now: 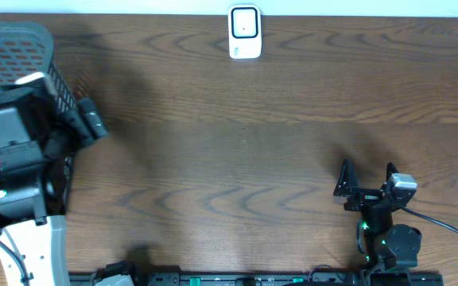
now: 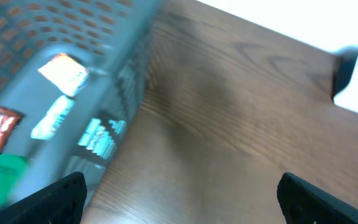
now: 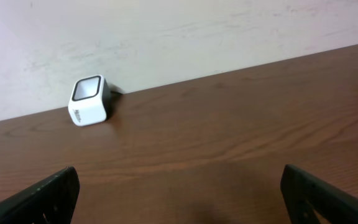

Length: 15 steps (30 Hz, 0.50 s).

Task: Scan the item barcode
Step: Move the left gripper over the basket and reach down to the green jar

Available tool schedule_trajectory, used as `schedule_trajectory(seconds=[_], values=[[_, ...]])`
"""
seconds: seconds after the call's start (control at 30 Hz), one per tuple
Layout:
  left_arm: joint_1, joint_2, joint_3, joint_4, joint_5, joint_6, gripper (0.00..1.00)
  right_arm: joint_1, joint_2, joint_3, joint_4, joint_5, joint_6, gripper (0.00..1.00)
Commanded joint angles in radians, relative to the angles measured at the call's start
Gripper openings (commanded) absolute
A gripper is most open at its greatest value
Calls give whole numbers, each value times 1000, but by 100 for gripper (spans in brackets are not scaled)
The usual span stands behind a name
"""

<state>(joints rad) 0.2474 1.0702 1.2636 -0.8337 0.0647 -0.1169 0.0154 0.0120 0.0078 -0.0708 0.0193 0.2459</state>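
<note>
Grey mesh basket (image 1: 22, 44) at 9 o'clock holds small packets (image 2: 64, 73) (labels blurred); white cube-shaped barcode scanner (image 1: 245, 32) sits at 12 o'clock on the wooden tabletop (image 1: 237, 159). Left end effector (image 2: 179, 196) and right end effector (image 1: 368, 179) stand open, empty.

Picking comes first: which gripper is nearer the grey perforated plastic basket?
Left. The left gripper hangs at the edge of the grey perforated plastic basket; the right gripper sits far across the wooden table.
</note>
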Motion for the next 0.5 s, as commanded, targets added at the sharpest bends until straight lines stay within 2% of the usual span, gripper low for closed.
schedule_trajectory(seconds=[0.0, 0.2, 0.47], values=[[72, 9, 33, -2, 73, -21, 98, 5, -6, -2, -2, 9, 11, 99], [137, 42, 33, 0, 85, -38, 98, 5, -6, -2, -2, 9, 11, 99], [139, 111, 46, 16, 74, -34, 98, 5, -6, -2, -2, 9, 11, 99]])
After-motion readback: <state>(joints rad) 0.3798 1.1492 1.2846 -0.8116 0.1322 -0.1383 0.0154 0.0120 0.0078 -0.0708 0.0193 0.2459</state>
